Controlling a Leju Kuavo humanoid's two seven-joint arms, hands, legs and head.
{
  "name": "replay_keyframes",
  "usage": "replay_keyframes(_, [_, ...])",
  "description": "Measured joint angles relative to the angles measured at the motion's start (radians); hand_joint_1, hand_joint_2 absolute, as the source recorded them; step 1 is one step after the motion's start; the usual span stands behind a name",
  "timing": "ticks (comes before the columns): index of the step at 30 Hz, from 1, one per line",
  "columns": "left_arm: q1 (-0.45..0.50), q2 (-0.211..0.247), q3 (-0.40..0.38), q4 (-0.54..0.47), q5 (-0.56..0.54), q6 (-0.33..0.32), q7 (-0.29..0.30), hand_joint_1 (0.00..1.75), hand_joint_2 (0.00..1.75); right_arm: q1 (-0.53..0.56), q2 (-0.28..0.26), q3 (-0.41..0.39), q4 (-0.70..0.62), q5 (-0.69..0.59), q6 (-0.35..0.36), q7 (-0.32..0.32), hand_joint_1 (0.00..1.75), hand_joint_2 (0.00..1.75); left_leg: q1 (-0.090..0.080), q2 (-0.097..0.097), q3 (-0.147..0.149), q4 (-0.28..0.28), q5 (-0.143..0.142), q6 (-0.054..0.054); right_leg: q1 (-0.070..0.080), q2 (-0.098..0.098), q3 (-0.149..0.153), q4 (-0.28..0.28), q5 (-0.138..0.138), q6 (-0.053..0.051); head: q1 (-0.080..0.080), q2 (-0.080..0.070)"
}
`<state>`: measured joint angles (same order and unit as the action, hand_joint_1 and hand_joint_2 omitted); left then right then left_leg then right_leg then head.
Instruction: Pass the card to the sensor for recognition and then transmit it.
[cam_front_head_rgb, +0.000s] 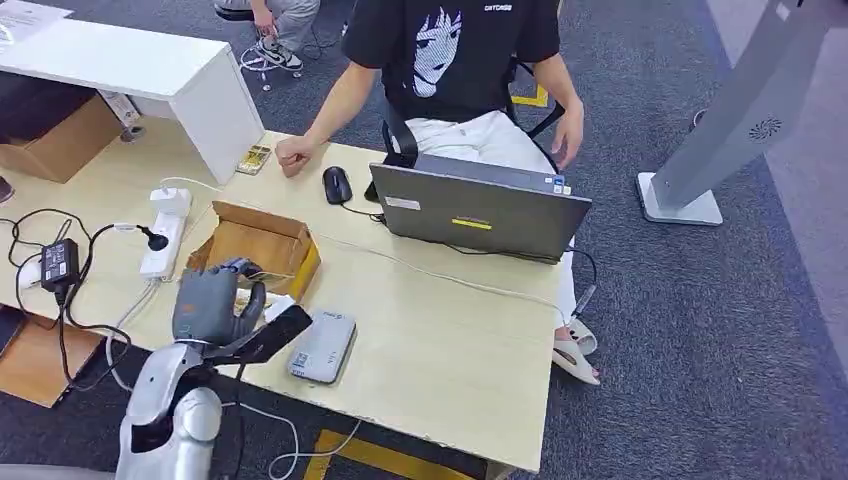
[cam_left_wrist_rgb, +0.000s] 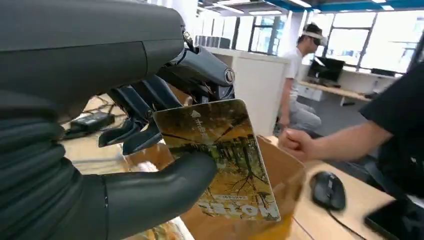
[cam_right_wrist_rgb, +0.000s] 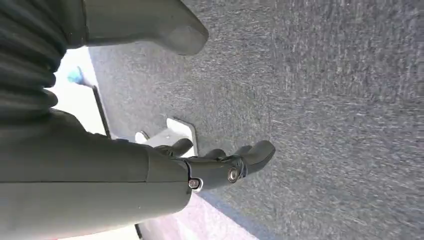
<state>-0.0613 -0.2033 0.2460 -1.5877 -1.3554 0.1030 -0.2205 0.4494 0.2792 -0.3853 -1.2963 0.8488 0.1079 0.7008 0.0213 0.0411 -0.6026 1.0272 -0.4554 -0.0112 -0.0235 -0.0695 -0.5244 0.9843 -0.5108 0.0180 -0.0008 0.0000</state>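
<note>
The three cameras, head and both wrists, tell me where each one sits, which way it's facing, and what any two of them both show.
Head view: high on the body, looking down at the table; left hand by the cardboard box.
Left wrist view: behind the left hand pinching the card, facing the seated person.
Right wrist view: behind the hanging right hand, facing carpet.
Head and left wrist share the mouse.

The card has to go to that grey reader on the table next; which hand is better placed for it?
The left hand: it already holds the card, above the table beside the grey reader. The right hand hangs over the carpet, holding nothing.
</note>
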Motion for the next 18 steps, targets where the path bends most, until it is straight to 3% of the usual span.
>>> replay_keyframes(11, [0.000,0.016,-0.182,0.130,-0.071,0.118,0.005,1.75,1.75,0.011,0.000,0.022,-0.007,-0.045,-0.004,-0.027,0.00,1.75,0.000,0.000,0.000,0.000,0.000,0.000,0.000,0.000,0.000,0.000,0.000,0.000,0.000,0.000])
replay_keyframes(18, [0.018,0.035,-0.247,0.185,-0.080,0.164,0.008,1.75,1.75,0.031,0.000,0.042,-0.013,-0.088,-0.013,-0.024,0.00,1.75,0.000,0.000,-0.001,0.000,0.000,0.000,0.000,0.000,0.000,0.000,0.000,0.000,0.000,0.000])
